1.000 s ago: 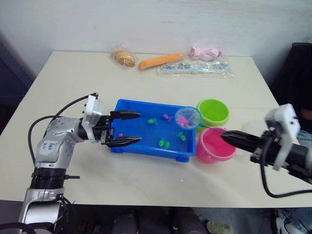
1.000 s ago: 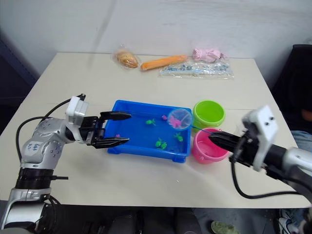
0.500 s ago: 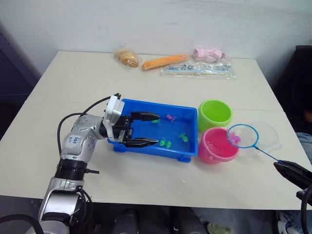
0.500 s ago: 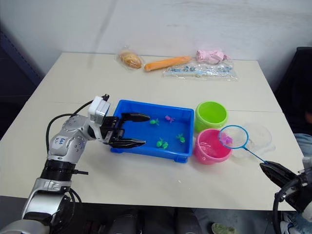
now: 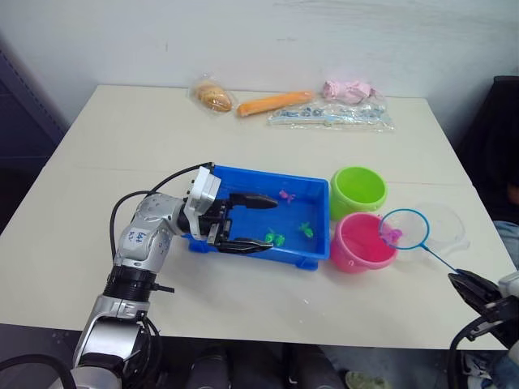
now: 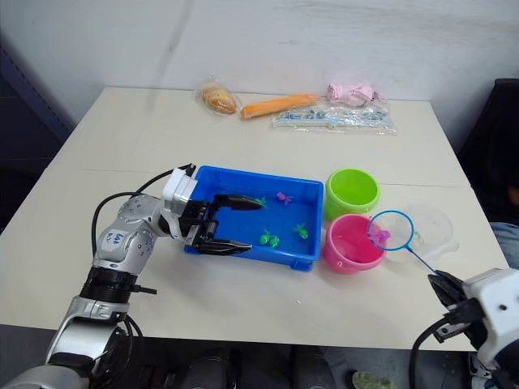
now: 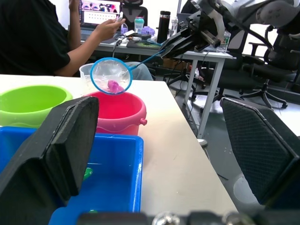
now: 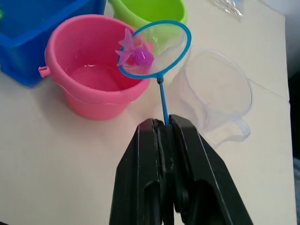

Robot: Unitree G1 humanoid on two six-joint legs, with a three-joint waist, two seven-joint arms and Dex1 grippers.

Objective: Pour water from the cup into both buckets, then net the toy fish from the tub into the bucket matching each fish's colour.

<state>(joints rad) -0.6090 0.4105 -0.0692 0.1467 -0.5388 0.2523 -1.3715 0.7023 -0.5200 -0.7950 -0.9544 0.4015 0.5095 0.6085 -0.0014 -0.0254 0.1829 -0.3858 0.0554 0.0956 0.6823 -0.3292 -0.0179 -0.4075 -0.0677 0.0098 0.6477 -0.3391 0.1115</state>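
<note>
Your right gripper (image 8: 164,127) at 4 o'clock is clamped on the handle of the net (image 8: 154,49), whose ring holds a pink fish (image 8: 136,52) over the pink bucket (image 5: 360,241). Your left gripper (image 5: 247,223), jaws wide, sits over the tub (image 5: 292,253) at centre. The green bucket (image 5: 358,188) and cup (image 5: 448,227) stand toward 2 o'clock.

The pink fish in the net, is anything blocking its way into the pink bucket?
Nothing visible does. The pink fish sits in the net, held by the right pincer beside the pink bucket. The bucket's open top is uncovered.
</note>
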